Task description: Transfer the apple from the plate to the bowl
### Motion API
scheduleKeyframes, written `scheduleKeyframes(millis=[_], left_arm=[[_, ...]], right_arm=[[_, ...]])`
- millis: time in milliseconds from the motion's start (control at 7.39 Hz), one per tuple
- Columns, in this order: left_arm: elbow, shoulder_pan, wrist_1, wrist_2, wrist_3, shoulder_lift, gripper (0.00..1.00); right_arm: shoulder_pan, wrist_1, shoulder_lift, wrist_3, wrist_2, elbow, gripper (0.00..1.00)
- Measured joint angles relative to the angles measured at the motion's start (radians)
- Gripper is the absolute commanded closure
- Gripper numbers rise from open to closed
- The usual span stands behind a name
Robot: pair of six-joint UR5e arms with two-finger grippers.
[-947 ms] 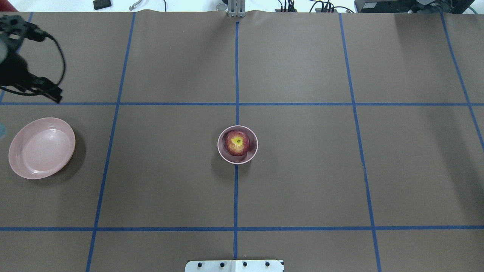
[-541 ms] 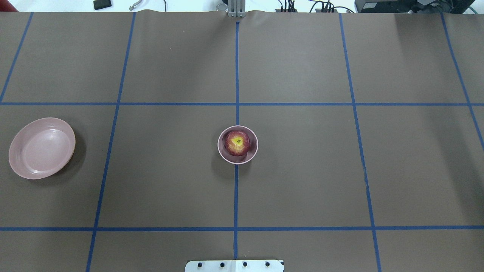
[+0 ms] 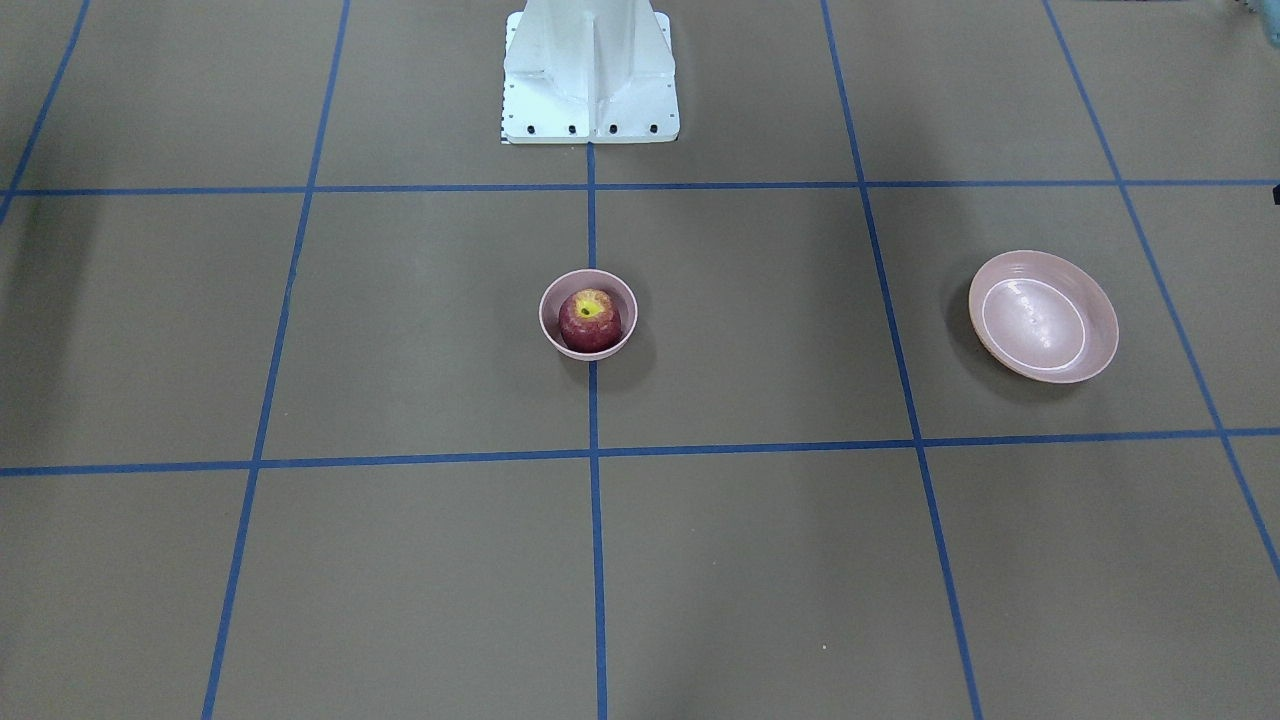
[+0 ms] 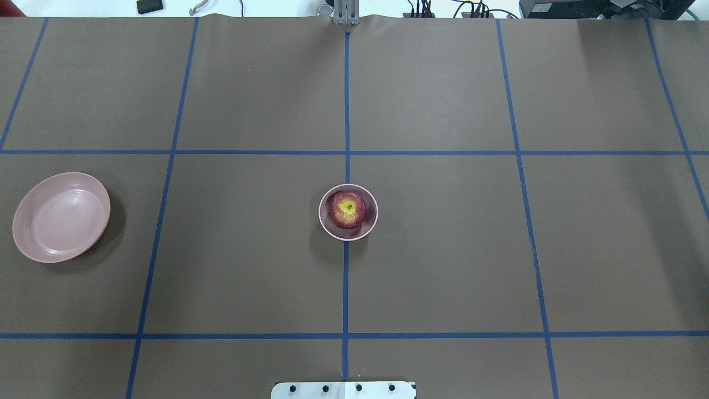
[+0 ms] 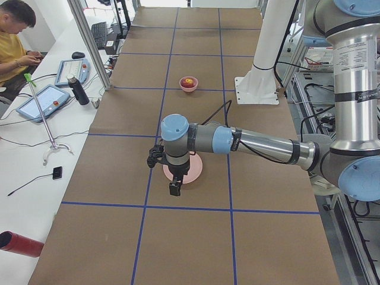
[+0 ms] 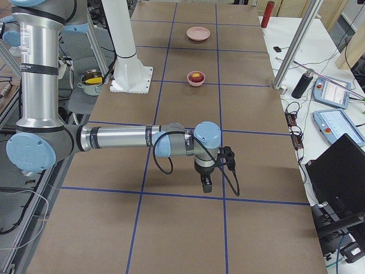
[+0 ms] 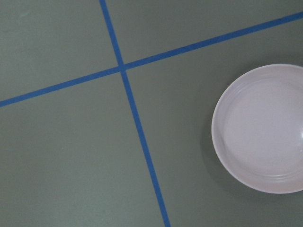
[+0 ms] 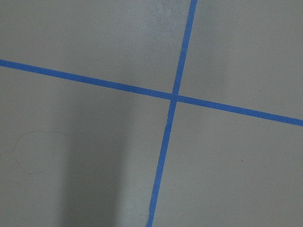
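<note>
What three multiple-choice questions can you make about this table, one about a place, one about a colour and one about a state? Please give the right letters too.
1. Where is the apple?
A. in the bowl
B. beside the bowl
C. under the bowl

2. What colour are the tape lines on the table?
A. red
B. blue
C. white

3. What state is the plate in?
A. upside down
B. upright and empty
C. broken in two

Answers:
1 A, since the apple sits inside the bowl's rim with its stem dimple up.
2 B, since the lines form a blue grid on the brown cover.
3 B, since its hollow faces up and nothing lies in it.
</note>
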Motion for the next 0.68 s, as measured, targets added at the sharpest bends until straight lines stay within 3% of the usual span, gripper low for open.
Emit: scheduleKeyframes(millis=[677], left_arm=[[0.006,-0.075,-0.006,-0.104,-0.004,0.001,0.02]], right_arm=[[0.0,0.0,0.0,0.001,0.008,0.001,0.0]])
